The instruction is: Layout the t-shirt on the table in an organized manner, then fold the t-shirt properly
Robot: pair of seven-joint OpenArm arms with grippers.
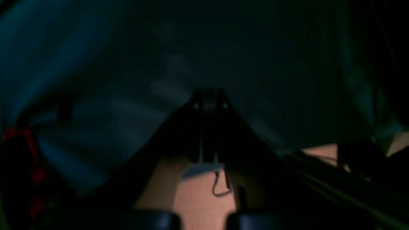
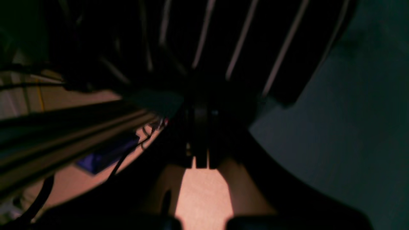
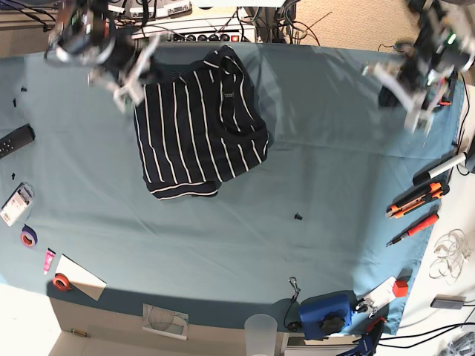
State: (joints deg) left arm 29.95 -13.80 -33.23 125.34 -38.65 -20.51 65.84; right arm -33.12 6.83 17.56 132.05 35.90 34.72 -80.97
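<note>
The t-shirt (image 3: 199,130) lies bunched toward the far side of the desk (image 3: 312,178), doubled over itself with a sleeve or collar part flopped across the top, so the laying-out step is in hand and no folding has begun, as I judge it. The right end effector (image 3: 126,93) is in the air near the shirt's upper corner on the base view's left; its wrist view shows the jaws clenched with striped cloth well below the tips, and though it is dark and blurred, no fabric looks pinched. The left end effector (image 3: 415,111) is clenched on nothing and hangs over bare desk, well apart from the shirt. Next, I would guess, both arms will draw back out of view and leave the shirt lying as it is.
</note>
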